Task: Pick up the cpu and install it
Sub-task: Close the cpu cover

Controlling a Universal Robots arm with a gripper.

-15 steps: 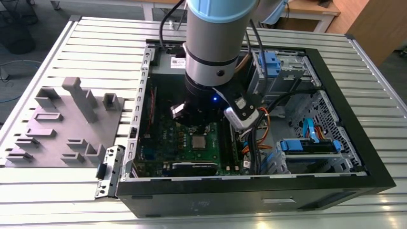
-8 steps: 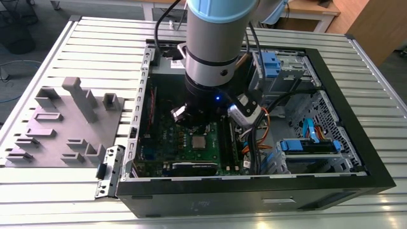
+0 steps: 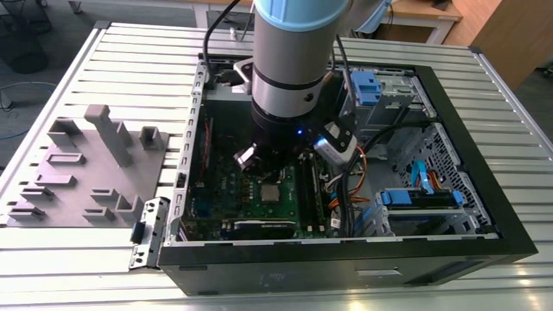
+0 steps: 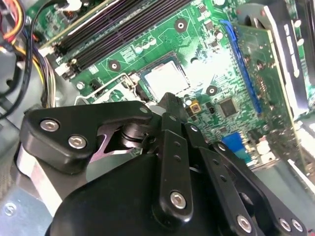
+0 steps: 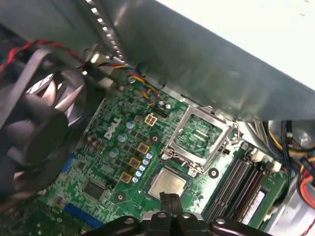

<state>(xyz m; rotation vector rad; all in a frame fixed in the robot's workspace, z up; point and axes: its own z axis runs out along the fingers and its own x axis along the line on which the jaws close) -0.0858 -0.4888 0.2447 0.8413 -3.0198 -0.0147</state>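
Silver-grey cpu lies flat in its seat on the green board, just beside the raised metal frame, with the memory slots on its other side. The claw hangs over the cpu's near edge, tips together and holding nothing. I judge this to be the seating step, which calls for a light, square, centred touch, well off the frame

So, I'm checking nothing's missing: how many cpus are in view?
1. The cpu lies flat on the green motherboard, beside the hollow metal frame, close to the gripper. Others could be hidden under the arm.
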